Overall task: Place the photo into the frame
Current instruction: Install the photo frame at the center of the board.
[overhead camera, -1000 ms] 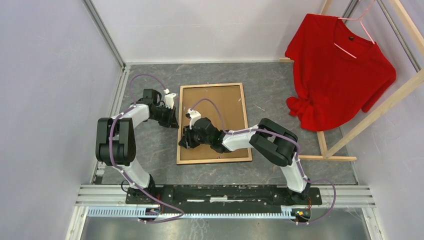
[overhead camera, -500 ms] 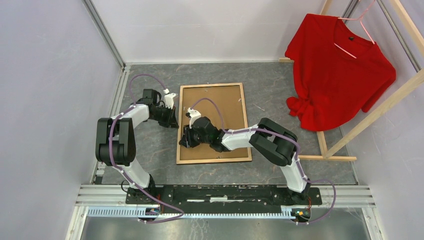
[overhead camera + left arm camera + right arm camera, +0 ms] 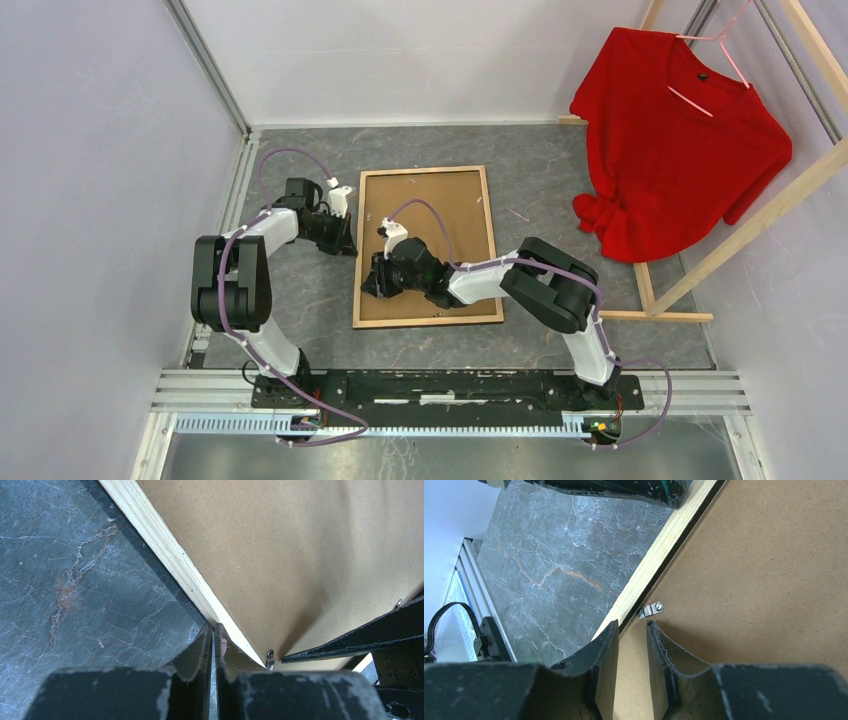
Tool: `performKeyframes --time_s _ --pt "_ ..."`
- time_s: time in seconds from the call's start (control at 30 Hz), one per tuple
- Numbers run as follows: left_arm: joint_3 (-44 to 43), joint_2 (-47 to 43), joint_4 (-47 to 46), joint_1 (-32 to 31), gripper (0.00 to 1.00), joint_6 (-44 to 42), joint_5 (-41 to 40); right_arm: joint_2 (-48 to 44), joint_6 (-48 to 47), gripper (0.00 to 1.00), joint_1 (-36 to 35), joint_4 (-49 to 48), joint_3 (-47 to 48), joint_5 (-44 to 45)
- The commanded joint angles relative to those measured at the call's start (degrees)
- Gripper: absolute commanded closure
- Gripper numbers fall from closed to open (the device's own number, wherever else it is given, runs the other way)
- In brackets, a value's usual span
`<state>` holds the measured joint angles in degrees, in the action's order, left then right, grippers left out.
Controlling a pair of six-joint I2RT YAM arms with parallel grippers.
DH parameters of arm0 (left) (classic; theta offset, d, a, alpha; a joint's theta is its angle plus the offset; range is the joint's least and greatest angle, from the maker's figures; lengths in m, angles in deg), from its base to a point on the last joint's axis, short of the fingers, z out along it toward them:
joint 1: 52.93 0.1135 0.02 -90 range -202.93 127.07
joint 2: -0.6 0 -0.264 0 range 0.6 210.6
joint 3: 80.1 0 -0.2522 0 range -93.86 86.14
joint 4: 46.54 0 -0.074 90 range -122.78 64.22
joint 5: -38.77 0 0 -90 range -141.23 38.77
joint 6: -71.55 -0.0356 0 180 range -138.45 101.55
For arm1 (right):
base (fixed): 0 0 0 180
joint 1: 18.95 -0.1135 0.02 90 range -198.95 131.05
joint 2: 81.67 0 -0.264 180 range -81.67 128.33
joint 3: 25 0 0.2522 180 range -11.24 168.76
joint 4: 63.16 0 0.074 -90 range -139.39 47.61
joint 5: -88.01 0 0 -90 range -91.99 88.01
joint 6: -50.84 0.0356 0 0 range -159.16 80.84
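Note:
The frame [image 3: 491, 240] lies back side up on the table, its light wood rails around a plain brown backing board [image 3: 450, 215]. The photo is hidden from every view. My left gripper [image 3: 350, 245] is shut, its tips [image 3: 214, 627] against the outer side of the frame's left rail [image 3: 165, 555], with nothing between them. My right gripper [image 3: 372, 285] hovers low over the board just inside the same rail further toward me. It is open by a narrow gap [image 3: 631, 625], empty, and its tips stop just short of a small metal clip [image 3: 651, 610] at the board's edge [image 3: 764, 580].
A red T-shirt [image 3: 680, 140] hangs on a wooden rack [image 3: 760, 220] at the back right. Grey walls close in the marbled tabletop [image 3: 300, 300] on the left and at the back. A second metal clip [image 3: 270, 654] shows beside my left fingers.
My right gripper has shifted slightly to the right over the board just inside the frame's left rail and its jaws have narrowed a little. The left arm and the frame have not moved.

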<state>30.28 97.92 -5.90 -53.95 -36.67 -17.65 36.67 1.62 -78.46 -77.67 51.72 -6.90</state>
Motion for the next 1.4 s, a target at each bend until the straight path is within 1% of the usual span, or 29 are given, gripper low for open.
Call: performKeyframes --time_s 0.0,0.6,0.97,1.37 --pt "1.4 0.1 -2.2 -0.1 0.9 -0.6 -2.1 -0.4 0.1 0.67 -0.3 1.3 0.1 -0.4" --pt "1.7 0.1 -2.5 -0.2 0.91 -0.8 -1.9 2.3 0.6 0.67 -0.3 2.3 4.7 -1.3" --pt "2.2 0.2 -2.7 -0.2 0.92 -1.0 -1.8 3.4 0.5 0.68 -0.3 1.3 4.7 1.9" --pt "2.4 0.5 -2.7 -0.2 0.92 -1.4 -1.5 4.6 0.3 0.68 -0.2 0.4 5.7 2.7"
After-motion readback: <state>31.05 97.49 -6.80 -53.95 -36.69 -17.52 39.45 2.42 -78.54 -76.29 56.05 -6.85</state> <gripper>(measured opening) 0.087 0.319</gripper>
